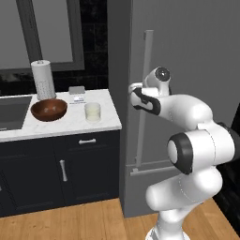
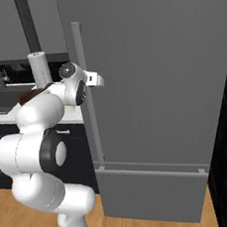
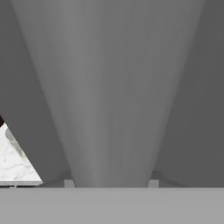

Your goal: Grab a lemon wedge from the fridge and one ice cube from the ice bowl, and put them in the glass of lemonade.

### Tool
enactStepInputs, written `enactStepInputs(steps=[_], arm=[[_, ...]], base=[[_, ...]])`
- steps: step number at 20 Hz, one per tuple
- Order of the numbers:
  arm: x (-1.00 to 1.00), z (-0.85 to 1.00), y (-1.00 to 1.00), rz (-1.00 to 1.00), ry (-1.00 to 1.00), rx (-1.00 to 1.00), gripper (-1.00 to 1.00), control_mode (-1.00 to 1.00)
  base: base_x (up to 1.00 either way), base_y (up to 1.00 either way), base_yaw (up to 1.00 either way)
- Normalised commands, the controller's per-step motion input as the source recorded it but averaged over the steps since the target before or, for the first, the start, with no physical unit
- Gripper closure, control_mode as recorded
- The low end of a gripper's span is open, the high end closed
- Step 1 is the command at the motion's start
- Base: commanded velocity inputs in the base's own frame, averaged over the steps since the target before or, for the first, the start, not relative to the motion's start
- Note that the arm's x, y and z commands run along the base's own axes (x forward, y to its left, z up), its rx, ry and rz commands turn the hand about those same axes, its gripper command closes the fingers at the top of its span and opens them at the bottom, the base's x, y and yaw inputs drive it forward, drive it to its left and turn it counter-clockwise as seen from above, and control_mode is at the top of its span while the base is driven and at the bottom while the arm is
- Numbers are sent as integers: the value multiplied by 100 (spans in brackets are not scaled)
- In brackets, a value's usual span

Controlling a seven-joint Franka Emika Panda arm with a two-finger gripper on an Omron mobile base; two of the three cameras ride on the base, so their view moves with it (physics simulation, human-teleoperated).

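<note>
The fridge [image 1: 187, 61] is standing with its door closed, a tall matte grey appliance just beside the end of a white marble counter [image 1: 56, 123]. Its long vertical bar handle [image 1: 144, 93] is running down the door edge nearest that counter. The gripper [image 2: 96, 80] is sitting right at the handle, about a third of the way down the bar, at the end of the white arm [image 1: 187, 140] reaching in from in front of the fridge. In the hand view the handle [image 3: 109, 96] is looming very close between the two small fingertips [image 3: 68, 183], which are standing on either side of the bar; I cannot tell whether they are already pressing on it.

On the counter beside the fridge, the glass of lemonade [image 1: 93, 112] is standing upright, nearest the fridge. The ice bowl [image 1: 48, 109] is sitting farther from the fridge, apart from the glass. A white paper-towel roll [image 1: 43, 79] is standing behind the bowl.
</note>
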Motion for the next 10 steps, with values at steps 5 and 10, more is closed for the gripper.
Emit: enactStepInputs(steps=[5,10], arm=[[-76,6,-44,-5,-12,1,100,-100],[-100,32,-75,-12,-18,4,100,-100]], base=[[0,0,0],[0,0,0]])
